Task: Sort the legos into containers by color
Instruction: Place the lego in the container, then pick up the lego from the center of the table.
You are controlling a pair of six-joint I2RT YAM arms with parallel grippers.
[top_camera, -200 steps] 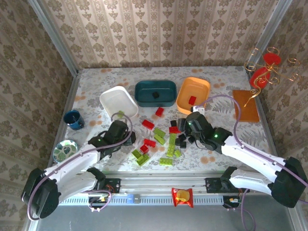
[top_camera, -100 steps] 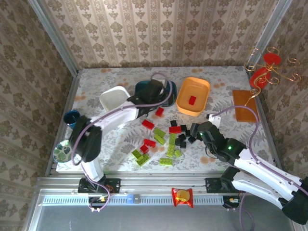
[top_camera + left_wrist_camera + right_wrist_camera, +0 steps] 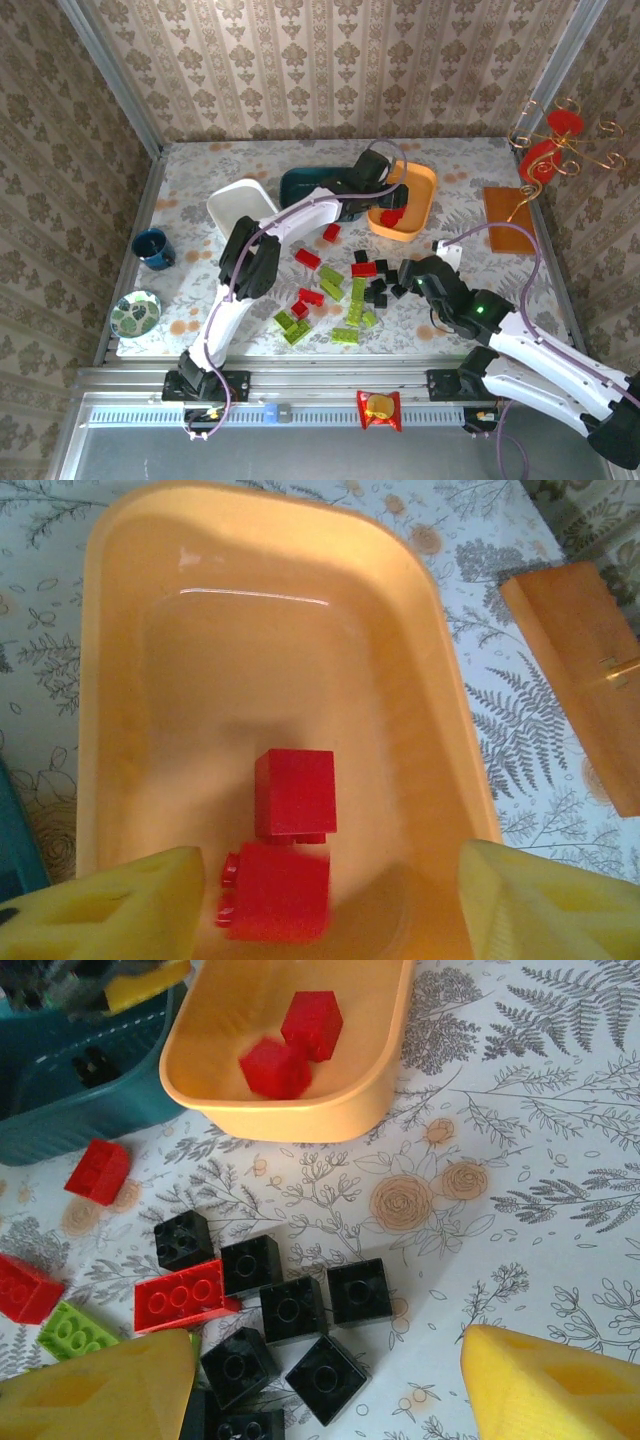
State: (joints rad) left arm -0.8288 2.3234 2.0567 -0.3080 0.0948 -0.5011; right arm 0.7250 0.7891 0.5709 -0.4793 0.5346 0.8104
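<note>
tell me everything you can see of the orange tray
The shallow orange plastic tray is glossy, a rounded rectangle with a raised rim. It sits flat on the floral tabletop, right of the dark teal tray. Two red bricks are inside near one end. The left gripper hangs open above it.

Lower red brick [image 3: 275,890] blurred; teal tray [image 3: 90,1125] cut off at frame edge.

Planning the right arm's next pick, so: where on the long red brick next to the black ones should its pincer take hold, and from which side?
Probably straight down from above: the long red brick lies flat, studs down. Close the right pincer across its two long sides, toward the free end, since a black brick crowds the other end.
</note>
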